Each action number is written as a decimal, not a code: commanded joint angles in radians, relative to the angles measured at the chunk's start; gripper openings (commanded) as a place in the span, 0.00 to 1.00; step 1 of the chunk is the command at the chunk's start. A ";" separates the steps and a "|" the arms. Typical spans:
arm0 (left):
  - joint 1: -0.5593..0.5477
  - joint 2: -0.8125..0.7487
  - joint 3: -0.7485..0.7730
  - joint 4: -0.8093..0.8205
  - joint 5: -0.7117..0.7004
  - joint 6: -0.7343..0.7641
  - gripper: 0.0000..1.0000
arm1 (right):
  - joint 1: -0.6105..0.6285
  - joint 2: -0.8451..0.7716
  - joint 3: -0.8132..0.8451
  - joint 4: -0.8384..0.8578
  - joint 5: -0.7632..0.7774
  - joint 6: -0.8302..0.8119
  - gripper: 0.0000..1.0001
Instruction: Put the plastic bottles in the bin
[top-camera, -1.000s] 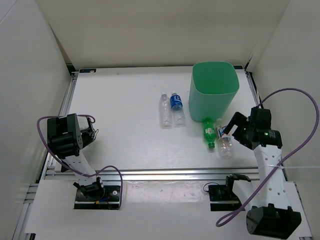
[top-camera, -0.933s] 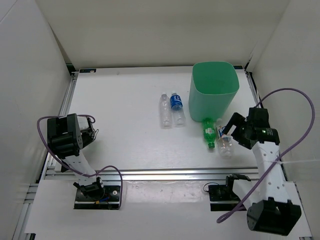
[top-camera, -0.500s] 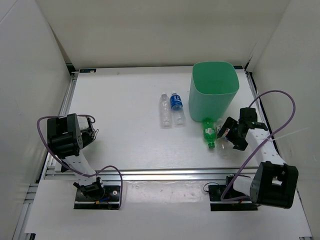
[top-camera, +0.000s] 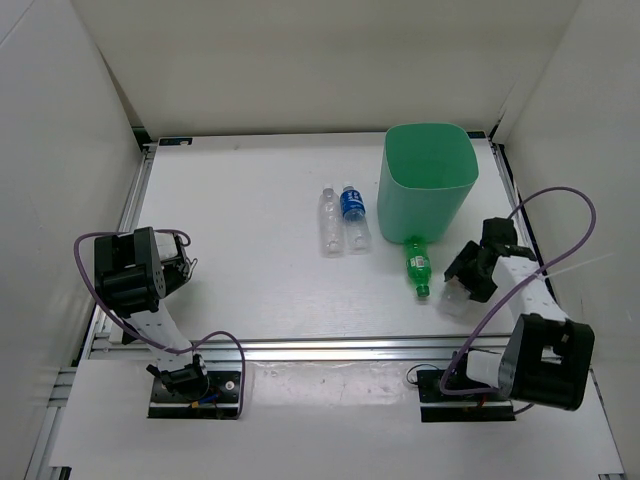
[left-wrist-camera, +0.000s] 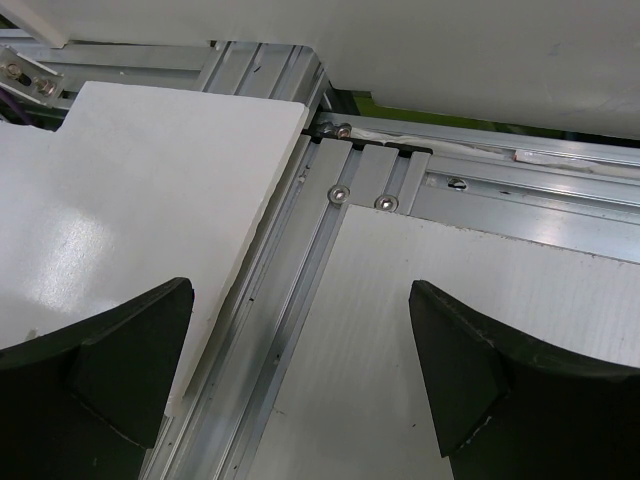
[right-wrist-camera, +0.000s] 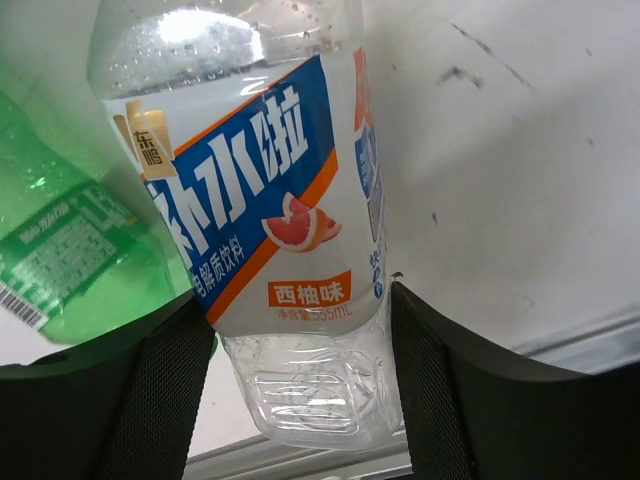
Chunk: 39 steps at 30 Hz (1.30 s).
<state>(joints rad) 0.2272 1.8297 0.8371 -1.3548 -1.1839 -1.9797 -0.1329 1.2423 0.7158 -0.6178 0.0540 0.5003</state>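
My right gripper (top-camera: 462, 276) (right-wrist-camera: 300, 352) is shut on the clear bottle with the blue-red label (right-wrist-camera: 262, 170), its pads touching both sides of the lower body. From above, that bottle (top-camera: 450, 300) is mostly hidden under the gripper. The green bottle (top-camera: 417, 266) (right-wrist-camera: 70, 250) lies just to its left, at the foot of the mint-green bin (top-camera: 428, 178). A plain clear bottle (top-camera: 329, 224) and a blue-label bottle (top-camera: 353, 216) lie side by side left of the bin. My left gripper (top-camera: 186, 264) (left-wrist-camera: 300, 372) hangs open and empty at the table's left edge.
White walls enclose the table on the left, back and right. An aluminium rail (left-wrist-camera: 300, 260) runs under the left gripper along the table's edge. The right arm's cable (top-camera: 560, 200) loops near the right wall.
The right gripper dropped and moved left onto the blue-red label bottle, and its jaws closed against it. The left arm stayed put.
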 joint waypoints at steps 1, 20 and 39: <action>0.006 -0.006 0.016 -0.076 -0.002 -0.125 1.00 | -0.004 -0.117 -0.019 -0.086 0.049 0.047 0.54; 0.006 -0.006 0.016 -0.076 -0.002 -0.125 1.00 | 0.016 -0.198 0.832 -0.171 -0.179 0.067 0.20; 0.006 -0.006 0.016 -0.076 -0.002 -0.125 1.00 | 0.216 0.237 1.228 -0.117 -0.065 0.015 1.00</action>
<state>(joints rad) 0.2272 1.8297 0.8371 -1.3548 -1.1839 -1.9800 0.0906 1.5730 1.8931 -0.7258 -0.0875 0.5507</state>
